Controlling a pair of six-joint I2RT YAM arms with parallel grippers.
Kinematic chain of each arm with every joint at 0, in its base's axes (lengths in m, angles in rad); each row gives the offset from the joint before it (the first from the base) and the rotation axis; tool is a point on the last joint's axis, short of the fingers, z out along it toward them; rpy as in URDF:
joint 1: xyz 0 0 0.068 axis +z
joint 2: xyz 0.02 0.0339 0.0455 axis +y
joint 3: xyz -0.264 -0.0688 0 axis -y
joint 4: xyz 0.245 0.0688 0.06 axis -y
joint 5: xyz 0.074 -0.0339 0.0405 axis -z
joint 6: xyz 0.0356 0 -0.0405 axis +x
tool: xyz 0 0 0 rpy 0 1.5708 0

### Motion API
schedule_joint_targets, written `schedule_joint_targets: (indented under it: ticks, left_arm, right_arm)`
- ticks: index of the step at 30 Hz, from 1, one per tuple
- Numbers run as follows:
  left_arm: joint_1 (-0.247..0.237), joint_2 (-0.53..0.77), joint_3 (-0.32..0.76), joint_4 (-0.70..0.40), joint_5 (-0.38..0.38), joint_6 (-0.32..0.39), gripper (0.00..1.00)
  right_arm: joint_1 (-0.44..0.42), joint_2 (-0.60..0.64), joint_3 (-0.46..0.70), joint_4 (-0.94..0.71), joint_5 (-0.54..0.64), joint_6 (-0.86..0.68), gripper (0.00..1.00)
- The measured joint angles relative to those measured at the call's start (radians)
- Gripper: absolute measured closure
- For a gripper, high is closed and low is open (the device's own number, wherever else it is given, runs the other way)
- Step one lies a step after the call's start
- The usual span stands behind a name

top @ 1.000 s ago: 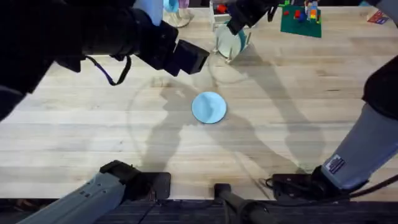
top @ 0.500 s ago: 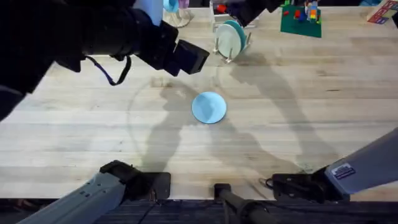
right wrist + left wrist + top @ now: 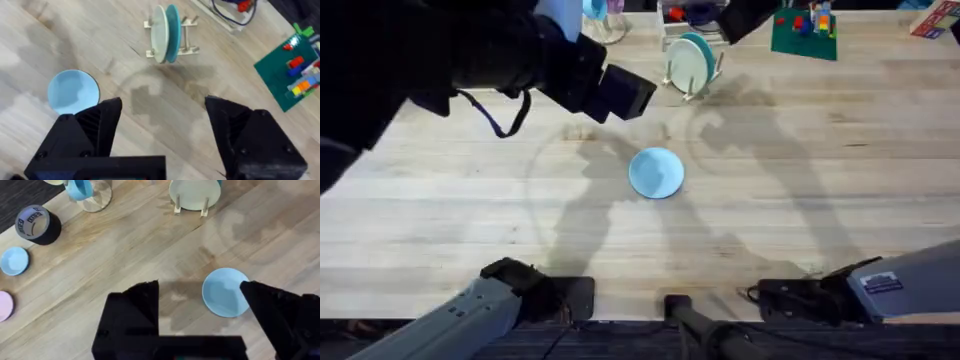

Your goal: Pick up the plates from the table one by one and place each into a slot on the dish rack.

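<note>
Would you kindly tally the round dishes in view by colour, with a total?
Blue, flat on the table: 2, a plate and a saucer
Teal, upright in the rack: 1
Pale yellow-green, upright in the rack: 1
Pink, at the frame edge: 1, a saucer
Total: 5

Light-blue round plastic plate (image 3: 656, 172) lies flat near the middle of the light wood plank table (image 3: 800, 200). Small light-wood peg dish rack (image 3: 692, 68) stands toward the far edge, behind the plate and slightly right. In the rack, pale yellow-green round plate (image 3: 159, 34) and teal round plate (image 3: 172, 33) stand upright, side by side. Green toy-brick board (image 3: 804, 30) sits right of the rack at the far edge.
</note>
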Motion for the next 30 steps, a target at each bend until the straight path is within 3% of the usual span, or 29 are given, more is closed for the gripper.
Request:
schedule_joint_targets:
  ticks: [7,10,19,30]
  left_arm:
    - [0.0,0.0,0.0,-0.007,0.0,0.0,0.008]
    - [0.0,0.0,0.0,-0.01,0.0,0.0,0.008]
    - [0.0,0.0,0.0,-0.029,0.0,0.0,0.008]
    - [0.0,0.0,0.0,-0.086,0.0,0.0,0.007]
  right_arm:
    - [-0.01,-0.083,-0.032,0.009,0.0,0.015,0.007]
    - [-0.01,-0.175,-0.178,0.034,0.0,0.022,0.006]
    - [-0.01,-0.314,-0.395,0.054,0.0,0.037,0.007]
    - [-0.01,-0.437,-0.448,0.014,0.0,0.079,0.007]
